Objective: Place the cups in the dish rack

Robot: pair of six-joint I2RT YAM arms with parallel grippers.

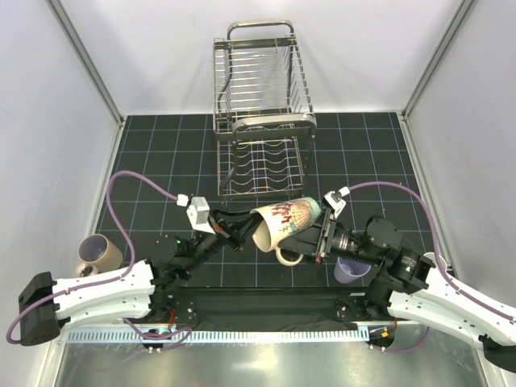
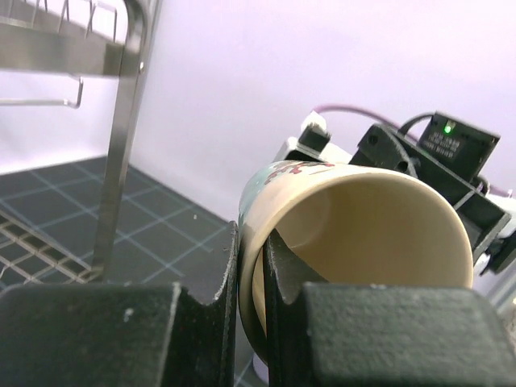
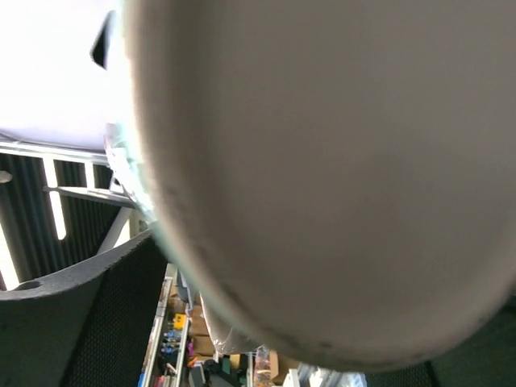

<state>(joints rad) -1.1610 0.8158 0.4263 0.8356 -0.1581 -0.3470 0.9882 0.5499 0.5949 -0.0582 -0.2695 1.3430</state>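
**Printed mug slung between both grippers, rack dead ahead**

Here we go: the printed mug point(image 1: 282, 222) is up off the table, lying on its side. Its long axis runs straight across from my left gripper point(image 1: 239, 232) to my right gripper point(image 1: 321, 236). The mouth faces left, the base faces right, and the handle hangs toward the near edge.

My left fingers point(image 2: 201, 322) are pinched together on the rim, one inside the wall and one outside. That's a firm clamp.

Over on the right, my fingers stand wide apart on either side of the base. The base fills that wrist view, and I can't tell whether the pads are pressing it.

So it looks like a hand-over. The right arm sits squarely at the base end, and everything turns on that left-to-right line staying level.

The rack point(image 1: 262, 121) stands on the far side, its lower tier just beyond the mug, with nothing between them that I can see.

Around me, the tan mug point(image 1: 98, 254) is upright, well off by my left arm. The tumbler point(image 1: 352, 270) is tucked just beside my right wrist, so that's the one to clip if I swing low. I can't spot the glass anywhere.
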